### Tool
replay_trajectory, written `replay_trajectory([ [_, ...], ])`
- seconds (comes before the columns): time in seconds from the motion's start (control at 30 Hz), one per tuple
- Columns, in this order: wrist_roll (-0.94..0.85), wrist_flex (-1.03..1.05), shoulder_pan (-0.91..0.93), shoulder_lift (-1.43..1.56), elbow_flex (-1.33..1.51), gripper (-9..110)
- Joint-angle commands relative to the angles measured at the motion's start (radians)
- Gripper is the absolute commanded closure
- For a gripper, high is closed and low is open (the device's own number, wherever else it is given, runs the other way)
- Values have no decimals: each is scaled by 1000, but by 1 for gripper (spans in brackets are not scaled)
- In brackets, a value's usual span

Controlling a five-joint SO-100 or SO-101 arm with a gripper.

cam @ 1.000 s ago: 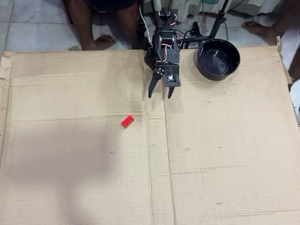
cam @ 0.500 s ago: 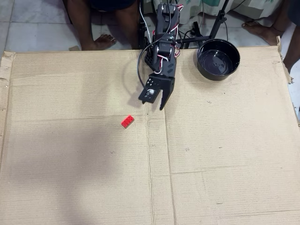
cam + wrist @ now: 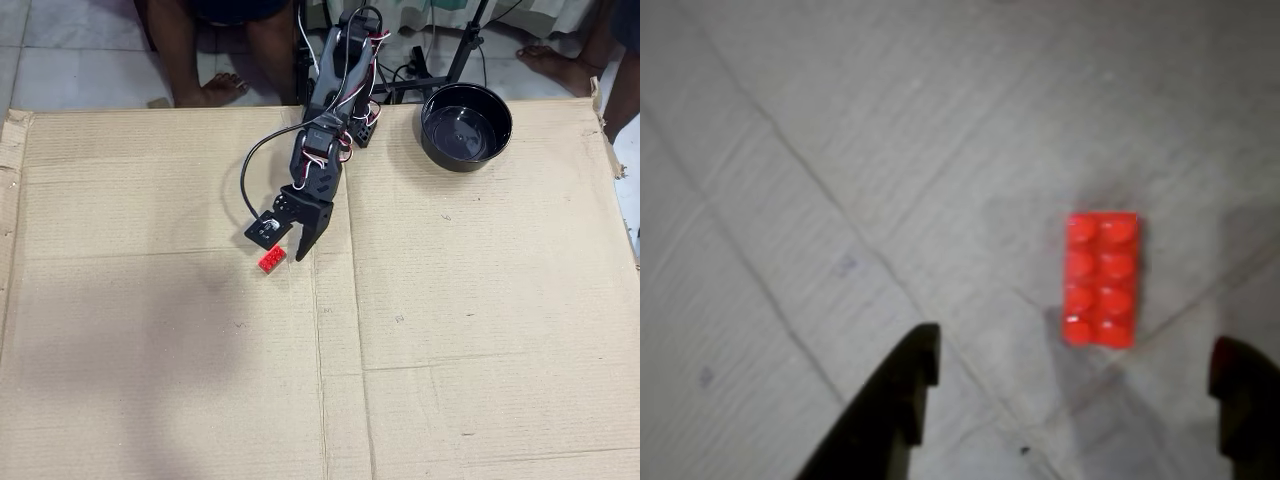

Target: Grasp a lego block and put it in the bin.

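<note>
I see bare cardboard sheet point(image 3: 450, 330), bin point(image 3: 466, 126) upper right | lego block point(image 3: 1101, 279) right of centre, between my wide-open, empty gripper point(image 3: 1080, 375) fingers.

Creased cardboard sheet point(image 3: 450, 330) over floor; bare feet point(image 3: 215, 90) beyond.

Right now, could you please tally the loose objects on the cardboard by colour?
Red: 1, the lego block
Black: 1, the bowl
Total: 2
</note>
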Motion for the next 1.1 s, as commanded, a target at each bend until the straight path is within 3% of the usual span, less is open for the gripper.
replay_trajectory([
  [0.0, 0, -21, 18, -2, -46, 71],
  [1.07, 5, -190, 18, -253, -61, 72],
])
